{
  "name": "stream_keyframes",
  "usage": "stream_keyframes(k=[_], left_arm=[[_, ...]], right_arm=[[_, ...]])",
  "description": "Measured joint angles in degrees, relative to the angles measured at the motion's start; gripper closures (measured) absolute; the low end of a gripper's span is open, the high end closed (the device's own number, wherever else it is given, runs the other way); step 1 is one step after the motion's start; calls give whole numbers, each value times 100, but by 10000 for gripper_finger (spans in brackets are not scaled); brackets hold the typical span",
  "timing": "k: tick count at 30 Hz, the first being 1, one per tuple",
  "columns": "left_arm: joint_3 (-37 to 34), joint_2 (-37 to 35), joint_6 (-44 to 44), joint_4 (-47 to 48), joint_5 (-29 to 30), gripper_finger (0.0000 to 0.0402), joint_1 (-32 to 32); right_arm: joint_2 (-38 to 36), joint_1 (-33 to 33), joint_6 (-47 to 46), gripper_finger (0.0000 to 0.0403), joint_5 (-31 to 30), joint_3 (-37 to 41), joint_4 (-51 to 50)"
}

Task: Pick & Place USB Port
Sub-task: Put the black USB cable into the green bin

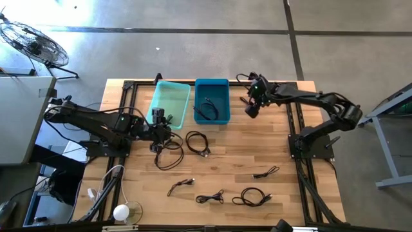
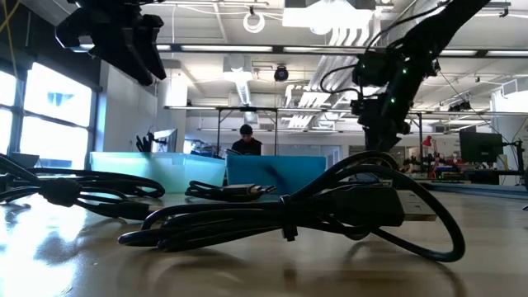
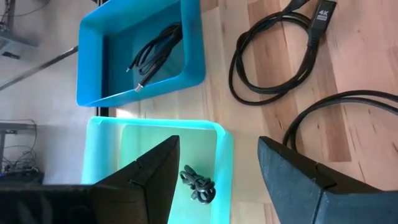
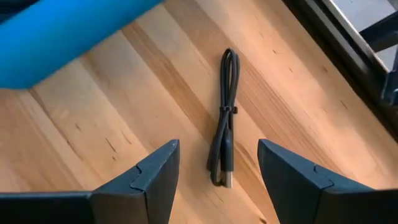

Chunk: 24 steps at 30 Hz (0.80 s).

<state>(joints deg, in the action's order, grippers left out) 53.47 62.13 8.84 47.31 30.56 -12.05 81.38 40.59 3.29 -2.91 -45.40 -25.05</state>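
Observation:
A short black USB cable (image 4: pixel 225 118), tied in a bundle, lies on the wooden table just right of the dark blue bin (image 1: pixel 212 100). My right gripper (image 4: pixel 217 144) hovers open above it, fingers either side and touching nothing; in the high view the gripper (image 1: pixel 252 108) covers the cable. The dark blue bin holds one coiled black cable (image 3: pixel 155 53). My left gripper (image 3: pixel 217 143) hangs open and empty over the near edge of the light teal bin (image 1: pixel 170 103), where a small dark bundle (image 3: pixel 198 185) lies.
Two large black cable loops (image 1: pixel 197 142) (image 1: pixel 168 154) lie near the bins, one with a 4K plug (image 3: pixel 323 12). Several small bundled cables (image 1: pixel 252 196) (image 1: pixel 210 197) (image 1: pixel 180 185) (image 1: pixel 265 172) sit toward the near edge. A person (image 2: pixel 246 140) stands in the room behind.

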Motion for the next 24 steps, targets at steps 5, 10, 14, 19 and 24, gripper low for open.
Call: stream_keyframes(k=[5, 10, 14, 19, 24], left_arm=[[0, -2, 2, -4, 200, 190, 0], [0, -2, 39, -2, 276, 190, 2], [0, -1, 37, -2, 266, 190, 2], [0, 0, 8, -4, 4, 190, 2], [0, -2, -43, -32, -154, 190, 2]], right_arm=[[0, -1, -22, 194, 29, 288, 565], [159, -10, -101, 194, 37, 325, 652], [641, -10, -173, 194, 10, 325, 665], [1350, -12, -196, 194, -147, 139, 738], [1636, -56, -195, 223, -169, -104, 532]])
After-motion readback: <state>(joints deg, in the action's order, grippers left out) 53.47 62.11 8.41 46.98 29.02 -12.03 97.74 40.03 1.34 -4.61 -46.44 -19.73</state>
